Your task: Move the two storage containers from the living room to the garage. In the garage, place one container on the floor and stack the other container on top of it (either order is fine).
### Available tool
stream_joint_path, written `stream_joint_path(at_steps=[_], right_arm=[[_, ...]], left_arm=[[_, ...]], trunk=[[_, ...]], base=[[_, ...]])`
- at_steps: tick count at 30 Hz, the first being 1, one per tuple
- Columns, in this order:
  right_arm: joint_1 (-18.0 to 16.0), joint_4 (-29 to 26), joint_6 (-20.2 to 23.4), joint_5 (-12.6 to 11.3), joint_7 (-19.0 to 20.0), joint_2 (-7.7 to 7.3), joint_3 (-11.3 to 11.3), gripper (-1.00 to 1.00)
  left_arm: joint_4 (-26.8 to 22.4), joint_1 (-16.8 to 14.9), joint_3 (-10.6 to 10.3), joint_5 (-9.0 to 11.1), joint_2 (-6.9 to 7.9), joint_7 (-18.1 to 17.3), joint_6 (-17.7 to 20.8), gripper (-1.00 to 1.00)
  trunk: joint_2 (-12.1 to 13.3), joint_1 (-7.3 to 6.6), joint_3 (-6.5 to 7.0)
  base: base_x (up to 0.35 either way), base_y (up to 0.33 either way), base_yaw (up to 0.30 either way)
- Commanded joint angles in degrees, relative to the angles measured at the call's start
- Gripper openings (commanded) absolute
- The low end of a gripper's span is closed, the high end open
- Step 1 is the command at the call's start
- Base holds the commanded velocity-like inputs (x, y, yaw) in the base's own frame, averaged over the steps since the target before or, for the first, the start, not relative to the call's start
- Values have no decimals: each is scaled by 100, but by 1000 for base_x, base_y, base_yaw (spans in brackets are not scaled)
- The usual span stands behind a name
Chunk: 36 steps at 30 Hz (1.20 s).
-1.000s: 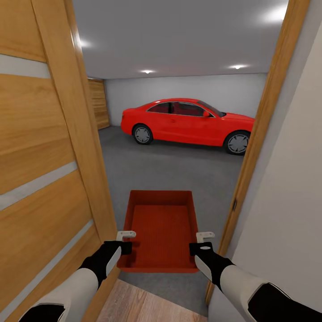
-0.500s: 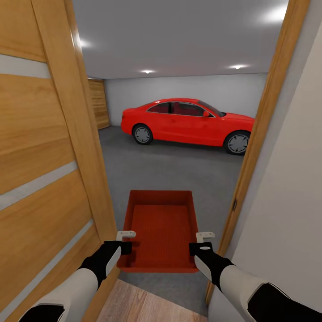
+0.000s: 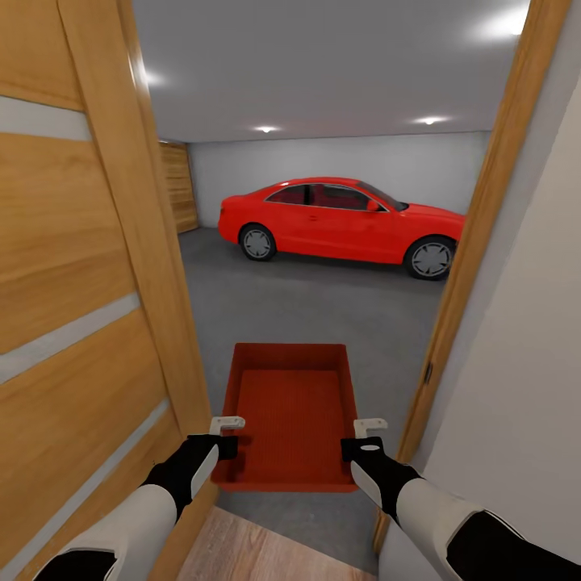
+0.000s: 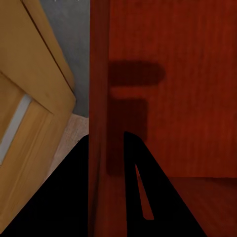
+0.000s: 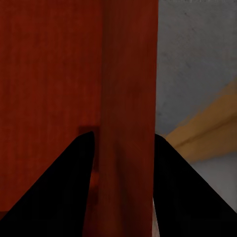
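One orange-red storage container (image 3: 290, 415) hangs level in front of me, carried between both arms in the doorway to the garage. My left gripper (image 3: 226, 434) is shut on its left wall and my right gripper (image 3: 369, 436) is shut on its right wall. In the left wrist view, the dark fingers (image 4: 143, 187) straddle the container's wall (image 4: 98, 74). The right wrist view has the right gripper (image 5: 123, 136) clamped over the opposite wall (image 5: 128, 74). The container is empty. Grey concrete floor (image 3: 307, 307) of the garage lies beneath and beyond it.
An open orange-wood door (image 3: 73, 282) with pale slits stands close on my left. The wooden door frame (image 3: 472, 258) and a white wall (image 3: 524, 387) are close on my right. A red car (image 3: 339, 218) is parked across the garage's far side. Light wood planks (image 3: 258, 553) lie under me.
The view has crept slightly forward through the doorway; the right door frame sits a little further right. Both grippers keep their hold on the container.
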Motion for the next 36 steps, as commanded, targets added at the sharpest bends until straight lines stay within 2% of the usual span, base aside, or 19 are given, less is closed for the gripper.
stream_joint_path(at_steps=[1, 14, 22, 36], right_arm=[[-5, -37, 45, 6, -29, 3, 77, -100], [-5, -37, 25, 6, -39, -7, 74, -100], [-5, -37, -6, 6, -177, 23, 66, -100], [-5, -37, -14, 15, -184, 24, 66, -100]], left_arm=[[-4, -3, 25, -7, -2, 51, 35, -100], [-2, -3, 25, -7, -2, 51, 34, -100], [-1, -3, 25, -7, -2, 51, 34, -100], [-2, -3, 25, -7, -2, 51, 34, -100]], trunk=[[-14, 5, -13], [-14, 5, -13], [-14, 5, -13], [-14, 5, -13]], base=[[180, 155, 0], [192, 162, -8], [124, 98, -194], [117, 93, -196]])
